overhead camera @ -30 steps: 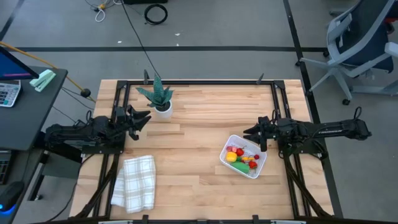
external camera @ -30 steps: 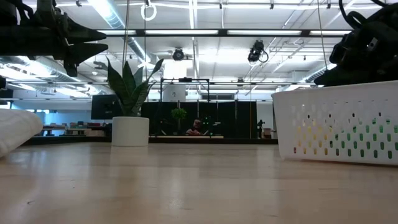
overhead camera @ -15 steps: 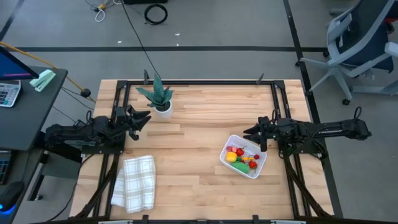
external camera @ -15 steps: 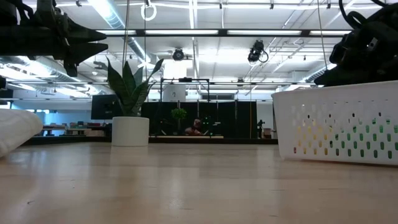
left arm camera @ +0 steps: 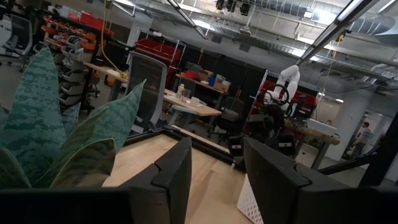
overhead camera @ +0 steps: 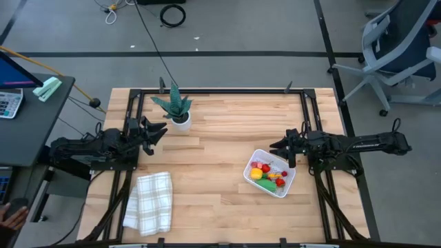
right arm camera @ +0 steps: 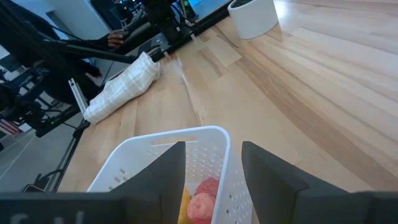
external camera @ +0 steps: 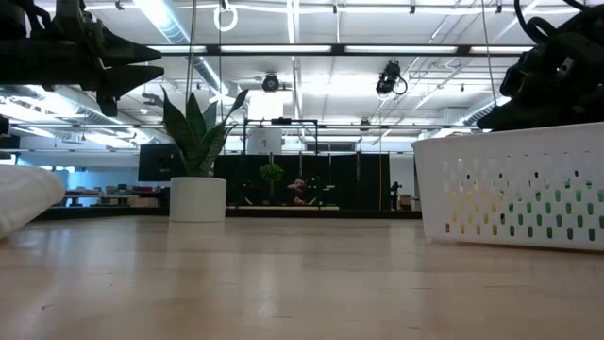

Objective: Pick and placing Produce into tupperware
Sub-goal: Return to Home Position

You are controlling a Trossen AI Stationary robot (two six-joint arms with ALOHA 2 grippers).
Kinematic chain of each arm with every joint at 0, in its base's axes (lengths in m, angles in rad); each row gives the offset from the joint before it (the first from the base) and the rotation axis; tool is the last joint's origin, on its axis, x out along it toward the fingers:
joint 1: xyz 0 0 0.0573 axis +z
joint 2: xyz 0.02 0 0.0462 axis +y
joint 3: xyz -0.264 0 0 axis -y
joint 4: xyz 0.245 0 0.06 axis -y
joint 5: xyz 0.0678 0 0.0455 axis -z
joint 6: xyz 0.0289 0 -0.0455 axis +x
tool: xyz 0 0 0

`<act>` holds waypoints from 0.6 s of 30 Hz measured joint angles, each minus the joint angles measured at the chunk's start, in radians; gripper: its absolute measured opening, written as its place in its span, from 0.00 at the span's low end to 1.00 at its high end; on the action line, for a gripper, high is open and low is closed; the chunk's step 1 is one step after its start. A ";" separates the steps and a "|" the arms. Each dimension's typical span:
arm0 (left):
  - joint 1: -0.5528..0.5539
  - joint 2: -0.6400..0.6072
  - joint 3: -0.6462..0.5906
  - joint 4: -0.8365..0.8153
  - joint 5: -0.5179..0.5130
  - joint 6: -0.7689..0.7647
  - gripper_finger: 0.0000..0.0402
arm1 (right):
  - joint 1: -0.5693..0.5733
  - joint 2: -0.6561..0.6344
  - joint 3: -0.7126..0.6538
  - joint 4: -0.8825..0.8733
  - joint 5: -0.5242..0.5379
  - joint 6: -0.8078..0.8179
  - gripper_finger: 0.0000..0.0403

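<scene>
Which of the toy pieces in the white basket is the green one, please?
The long piece lying beside the yellow one in the basket; the others are mostly red, pink or yellow.

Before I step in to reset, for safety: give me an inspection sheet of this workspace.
Surface: light wooden plank table; nothing seen spilled.
Job's things: small toy produce, yellow, green, red and pink, all inside the white perforated plastic basket, right side; none seen loose.
Clutter: green potted plant in white pot, back left; white checked folded cloth, front left.
Grippers: left gripper open, empty, raised beside the pot; right gripper open, empty, raised just behind the basket.
Cables: black cable crossing the floor to the table's back; black coil on the floor.
Surroundings: grey office chair, far right; a person's hand off the table, front left.
</scene>
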 joint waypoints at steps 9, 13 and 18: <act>0.000 0.000 0.000 0.000 0.000 0.000 0.35 | 0.000 0.000 0.000 0.000 0.000 0.000 0.41; 0.000 0.000 0.000 0.000 0.000 0.000 0.35 | 0.000 0.000 0.000 0.000 0.000 0.000 0.41; 0.000 0.000 0.000 0.000 0.000 0.001 0.37 | 0.000 0.000 0.000 0.000 0.000 0.000 0.41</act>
